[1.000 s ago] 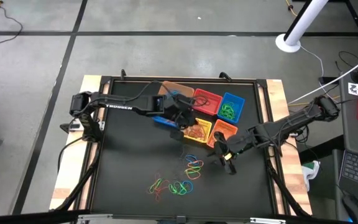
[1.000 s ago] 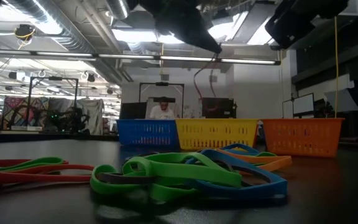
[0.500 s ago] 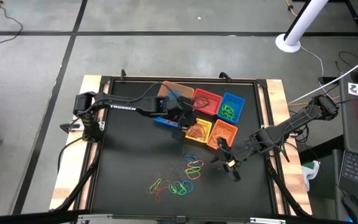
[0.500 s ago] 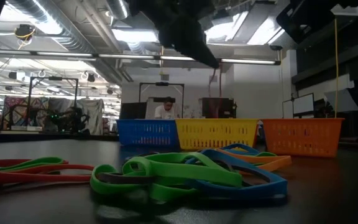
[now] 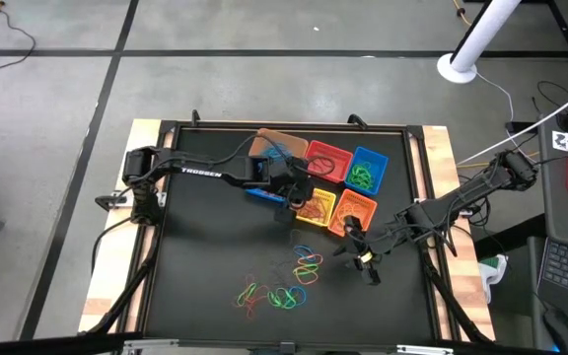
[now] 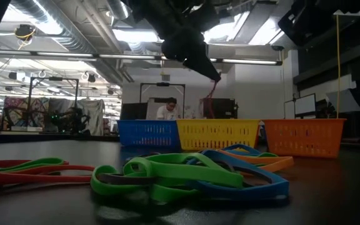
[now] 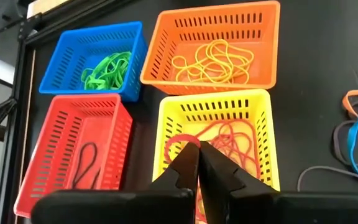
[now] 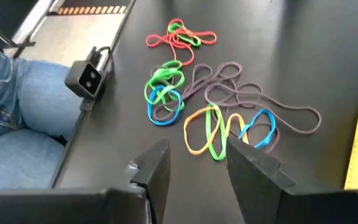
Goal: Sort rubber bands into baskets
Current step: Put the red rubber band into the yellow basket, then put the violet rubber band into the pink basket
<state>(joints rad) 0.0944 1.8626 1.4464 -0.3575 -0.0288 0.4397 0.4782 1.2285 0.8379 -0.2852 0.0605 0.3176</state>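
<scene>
Four baskets show in the left wrist view: blue (image 7: pixel 98 62) with green bands, orange (image 7: pixel 213 50) with yellow bands, red (image 7: pixel 73 155) with one dark band, yellow (image 7: pixel 229 130) with red bands. My left gripper (image 7: pixel 197 158) hangs over the yellow basket (image 5: pixel 314 207), shut on a red rubber band (image 6: pixel 212 97). Loose rubber bands (image 5: pixel 284 286) of several colours lie on the black table nearer the front edge. My right gripper (image 8: pixel 197 174) hovers open to the right of that pile (image 8: pixel 210 106), with nothing between its fingers. My left gripper pinches the red rubber band (image 7: pixel 178 142) between its two shut fingertips, coming from above and slanting down. The band hangs slack below the tips (image 6: pixel 216 78). Its lower end reaches down behind the yellow basket's wall (image 6: pixel 217 134).
A tan-orange basket (image 5: pixel 279 143) and a second blue basket (image 5: pixel 257 190) sit at the far side, partly under my left arm. A person in jeans (image 8: pixel 11 99) sits at the table's edge beside a small black device (image 8: pixel 89 74). Bare black tabletop lies to the left.
My left gripper has come down toward the yellow basket, still shut on the red band. The band's lower end now hangs down at the basket's rim instead of well above it.
</scene>
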